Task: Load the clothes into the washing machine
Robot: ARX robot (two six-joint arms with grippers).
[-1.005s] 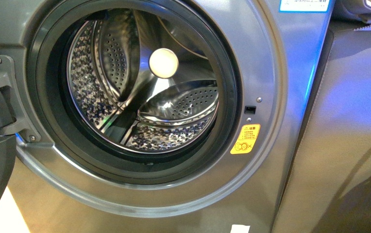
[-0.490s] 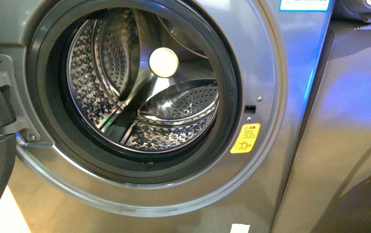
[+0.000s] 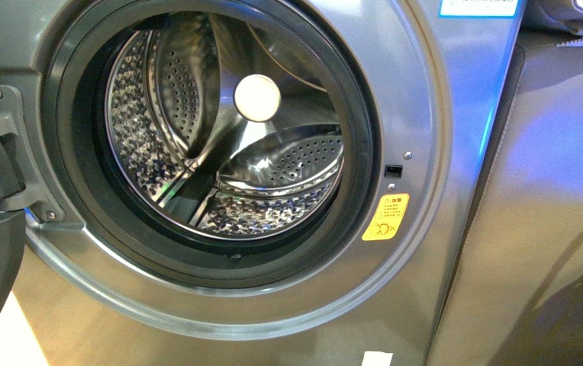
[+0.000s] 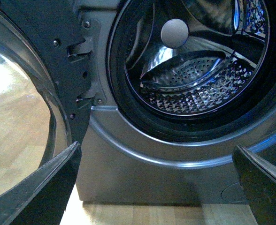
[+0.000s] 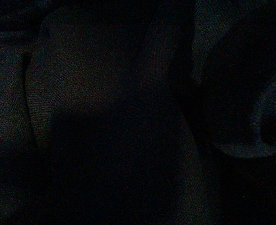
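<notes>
The left claw, spread wide and holding nothing, faces the silver-grey front-loading washing machine, its perforated steel drum open directly ahead; the clothes appear in no lit view, the right wrist view being dark, so the right claw's state cannot be told.

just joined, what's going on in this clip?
The washing machine stands with its door swung open, and the drum shows no clothes inside. The left gripper hangs open and empty, low in front of the porthole, touching nothing. Neither arm shows in the front view. The right wrist view is dark, so nothing can be told of the right gripper.
</notes>
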